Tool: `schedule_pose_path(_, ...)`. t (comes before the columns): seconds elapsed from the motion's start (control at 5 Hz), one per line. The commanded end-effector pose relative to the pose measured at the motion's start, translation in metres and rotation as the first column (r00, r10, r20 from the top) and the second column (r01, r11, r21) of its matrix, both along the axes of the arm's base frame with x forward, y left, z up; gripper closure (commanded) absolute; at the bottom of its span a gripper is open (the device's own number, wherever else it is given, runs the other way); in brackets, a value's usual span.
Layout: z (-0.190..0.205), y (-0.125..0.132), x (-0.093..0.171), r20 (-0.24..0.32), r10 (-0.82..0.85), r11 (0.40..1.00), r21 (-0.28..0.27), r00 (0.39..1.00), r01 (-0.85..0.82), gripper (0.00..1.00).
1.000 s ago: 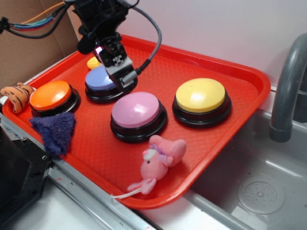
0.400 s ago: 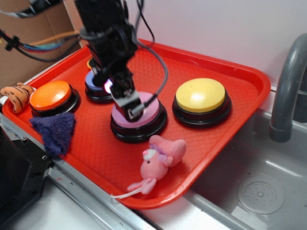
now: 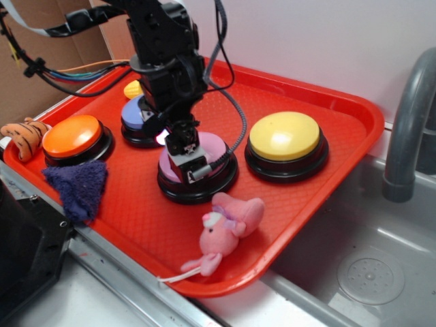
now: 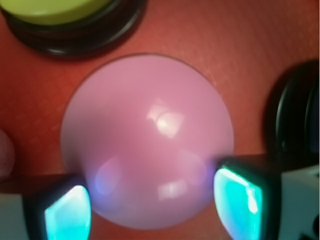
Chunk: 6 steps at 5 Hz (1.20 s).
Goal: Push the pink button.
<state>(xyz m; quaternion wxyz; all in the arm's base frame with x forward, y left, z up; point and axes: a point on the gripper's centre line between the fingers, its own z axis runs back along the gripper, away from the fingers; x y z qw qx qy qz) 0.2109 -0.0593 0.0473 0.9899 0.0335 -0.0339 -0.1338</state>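
Note:
The pink button (image 3: 216, 154) has a pink-lilac dome on a black base and sits in the middle of the red tray (image 3: 340, 116). My gripper (image 3: 189, 163) is down on its left part and hides much of the dome in the exterior view. In the wrist view the dome (image 4: 147, 135) fills the centre. My gripper (image 4: 152, 205) is open, with its cyan-lit pads (image 4: 67, 212) standing wide apart on either side of the dome's near edge. I cannot tell whether the fingers touch the dome.
A yellow button (image 3: 286, 136) is to the right, a blue-lavender button (image 3: 135, 114) behind left, and an orange button (image 3: 71, 135) at far left. A pink plush toy (image 3: 228, 225), purple cloth (image 3: 78, 187) and tiger toy (image 3: 24, 133) lie near the tray's front. A grey faucet (image 3: 409, 122) stands at right.
My gripper has moved down onto the pink button.

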Motion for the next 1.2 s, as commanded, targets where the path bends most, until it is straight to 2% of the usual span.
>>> schedule_pose_path(0.0,0.029,-0.007,0.021,0.124,-0.042,0.998,-0.046,0.991,0.048,0.0)
schedule_pose_path(0.4,0.061,0.0,0.01,0.123,0.009,0.997,-0.081,0.992,0.001,0.0)
schedule_pose_path(1.0,0.082,0.011,0.009,0.124,0.066,0.995,-0.082,0.99,-0.056,0.0)
